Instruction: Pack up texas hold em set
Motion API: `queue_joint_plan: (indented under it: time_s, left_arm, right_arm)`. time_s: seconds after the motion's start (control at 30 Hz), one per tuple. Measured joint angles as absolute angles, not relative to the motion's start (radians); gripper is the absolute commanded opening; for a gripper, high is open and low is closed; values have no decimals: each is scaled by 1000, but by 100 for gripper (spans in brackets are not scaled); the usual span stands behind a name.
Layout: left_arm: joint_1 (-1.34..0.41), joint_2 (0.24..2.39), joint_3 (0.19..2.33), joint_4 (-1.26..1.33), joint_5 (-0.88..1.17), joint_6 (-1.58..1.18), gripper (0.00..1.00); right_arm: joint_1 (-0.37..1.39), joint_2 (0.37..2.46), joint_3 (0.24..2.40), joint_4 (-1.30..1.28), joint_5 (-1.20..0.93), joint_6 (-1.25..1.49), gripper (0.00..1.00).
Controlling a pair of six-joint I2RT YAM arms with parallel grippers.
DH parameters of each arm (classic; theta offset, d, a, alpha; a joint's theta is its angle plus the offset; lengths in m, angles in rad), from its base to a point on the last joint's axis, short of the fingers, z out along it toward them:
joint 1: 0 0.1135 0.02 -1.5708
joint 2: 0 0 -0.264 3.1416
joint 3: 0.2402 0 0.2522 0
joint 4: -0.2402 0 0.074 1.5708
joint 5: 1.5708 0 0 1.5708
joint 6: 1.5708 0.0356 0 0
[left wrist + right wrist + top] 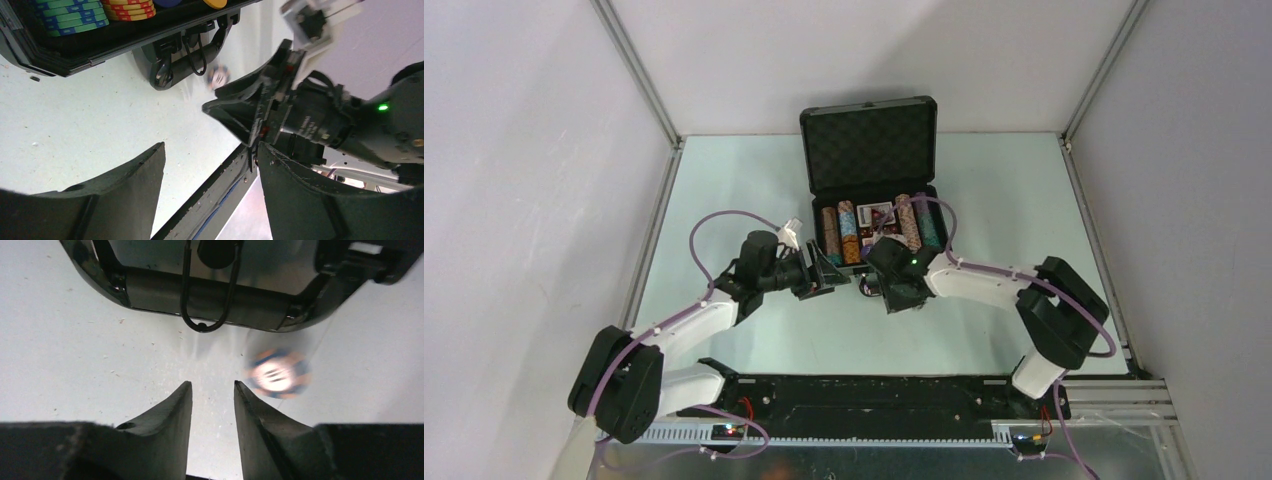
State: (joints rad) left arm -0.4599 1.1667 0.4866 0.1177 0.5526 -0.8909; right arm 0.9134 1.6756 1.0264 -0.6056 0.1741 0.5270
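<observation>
right gripper (212,386): hovering low over the table (75,365), fingers sitting a narrow gap apart, gripping nothing
chip (277,374): lying loose on the table just in front of the handle (150,292), off to one side of the right fingers, not between them; showing blurred, so can't tell if it's rolling
left gripper (210,150): hanging wide open, carrying nothing, pointing across at the right gripper, close by
case (869,130): sitting open at the back, lid standing up; rows (852,232) and deck (876,213) lying inside
step: probably going for the one loose chip in view
risk 1: gap looking narrow and off-line for the chip; closing now would be pinching air or flicking it under the handle
risk 2: flat chip on a smooth table, tips likely skidding it away
risk 3: both grippers crowding one spot, so a collision is likely if both are moving in
</observation>
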Motion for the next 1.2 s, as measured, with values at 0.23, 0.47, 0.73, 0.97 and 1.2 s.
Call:
queue_joint_plan:
  time_s: [0.23,0.47,0.73,0.97,1.2]
  left_arm:
    - [-460,1167,487,118,553,-891,72]
    - [-460,1170,487,118,553,-891,72]
    - [-461,1170,487,118,552,-891,72]
    - [-529,1172,495,113,524,-887,72]
    - [-683,1249,547,110,447,-874,71]
  right_arm:
    - [847,1549,1029,-623,172,501,40]
    - [769,1534,1051,-641,173,477,48]
    - [561,1477,948,-631,169,466,56]
    - [384,1465,901,-606,168,467,37]
    - [224,1467,866,-550,129,469,26]
